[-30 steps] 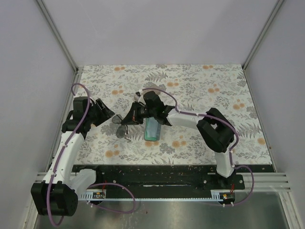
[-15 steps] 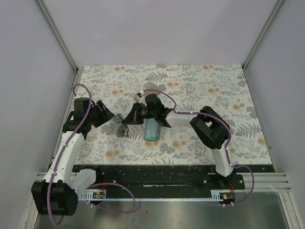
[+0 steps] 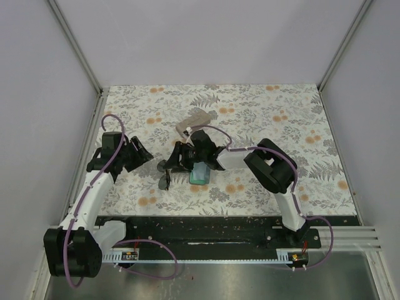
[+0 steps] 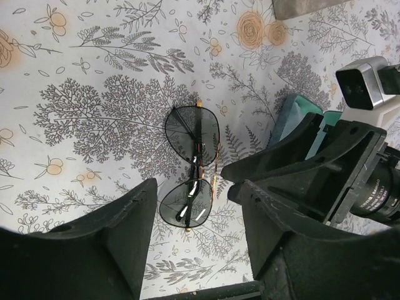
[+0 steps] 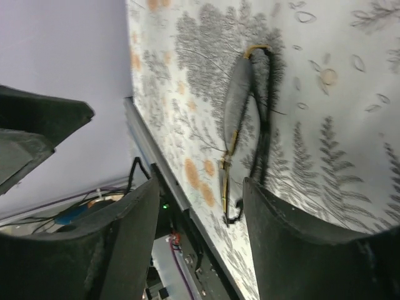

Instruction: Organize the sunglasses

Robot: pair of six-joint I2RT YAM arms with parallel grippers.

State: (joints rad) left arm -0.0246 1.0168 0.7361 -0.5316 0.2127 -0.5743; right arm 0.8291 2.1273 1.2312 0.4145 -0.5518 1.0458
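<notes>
floral tabletop [image 3: 281, 106] carries the sunglasses [image 4: 192, 169] lying free, just below the spread left hand [image 4: 197, 187] and ahead of the spread right hand [image 5: 200, 184]; i'd pinch the bridge gently, sparing lenses.

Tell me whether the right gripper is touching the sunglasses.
Cannot tell. In the right wrist view the sunglasses lie between the open right gripper fingers, one end right beside a finger's edge.

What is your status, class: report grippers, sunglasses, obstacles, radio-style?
Left gripper open, right gripper open. Sunglasses flat on table, neither gripping. Teal case beside right gripper, apart from sunglasses.
</notes>
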